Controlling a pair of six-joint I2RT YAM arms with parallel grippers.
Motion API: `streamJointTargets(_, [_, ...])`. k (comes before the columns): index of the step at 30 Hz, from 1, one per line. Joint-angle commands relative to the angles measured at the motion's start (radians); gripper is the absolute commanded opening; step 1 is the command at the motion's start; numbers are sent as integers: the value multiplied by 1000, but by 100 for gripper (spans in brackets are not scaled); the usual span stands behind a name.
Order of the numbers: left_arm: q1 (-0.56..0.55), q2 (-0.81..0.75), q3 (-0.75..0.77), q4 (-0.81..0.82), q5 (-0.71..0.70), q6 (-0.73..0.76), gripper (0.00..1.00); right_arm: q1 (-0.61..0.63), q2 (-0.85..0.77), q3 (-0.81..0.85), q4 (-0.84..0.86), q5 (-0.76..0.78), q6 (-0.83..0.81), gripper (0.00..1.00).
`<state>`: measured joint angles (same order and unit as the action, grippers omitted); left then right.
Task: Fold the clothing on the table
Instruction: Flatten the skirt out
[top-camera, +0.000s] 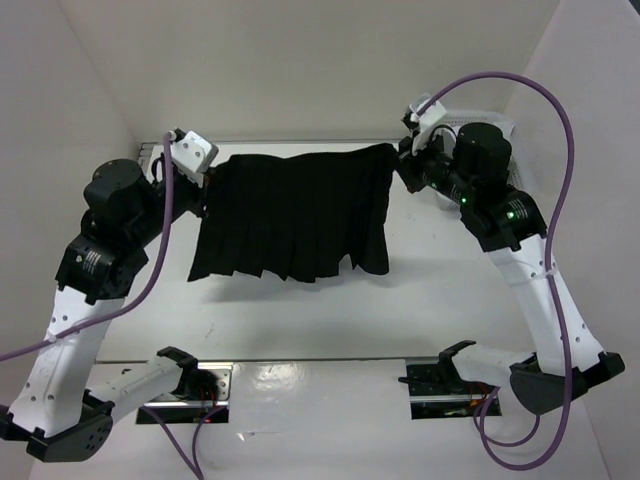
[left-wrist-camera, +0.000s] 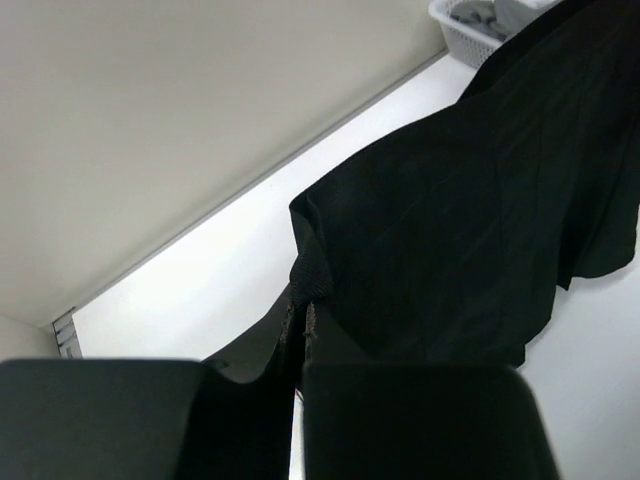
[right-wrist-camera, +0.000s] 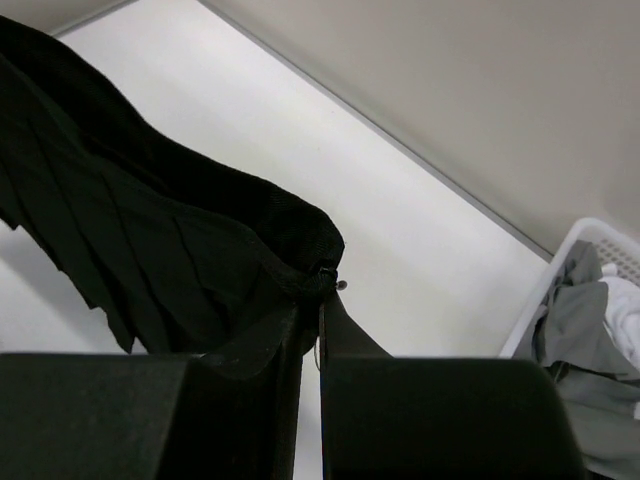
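Counter (top-camera: 330, 310): white, spread beneath and in front of the skirt.
Skirt (top-camera: 290, 215): black, pleated, held up over the counter, stretched by its waistband.
Left end effector (top-camera: 212, 172): pinched on the skirt's left waistband corner.
Right end effector (top-camera: 400, 158): pinched on the skirt's right waistband corner.
Basket (top-camera: 497, 126): beyond the skirt's right corner, holding grey and white clothes (right-wrist-camera: 580, 330).

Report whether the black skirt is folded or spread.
Spread: the skirt hangs as one open sheet, top corners pinched by the left claw and right claw.
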<state>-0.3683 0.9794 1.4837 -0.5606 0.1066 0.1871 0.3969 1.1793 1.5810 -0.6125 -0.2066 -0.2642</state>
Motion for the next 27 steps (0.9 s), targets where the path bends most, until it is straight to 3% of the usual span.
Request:
streamJointTargets(1, [-1, 14, -52, 82, -30, 35, 0, 5, 17, -25, 81, 84, -39, 0])
streamJointTargets(6, [-1, 24, -102, 157, -67, 45, 0, 5, 37, -49, 138, 162, -49, 0])
streamJointTargets(13, [-1, -11, -76, 139, -65, 45, 0, 5, 11, 11, 117, 136, -38, 0])
streamJointTargets(19, [-1, -97, -53, 13, -22, 64, 0, 5, -62, 31, 37, 101, -38, 0])
streamJointTargets(27, [-1, -275, -141, -160, 123, 139, 0, 5, -173, 22, -121, -56, -41, 0])
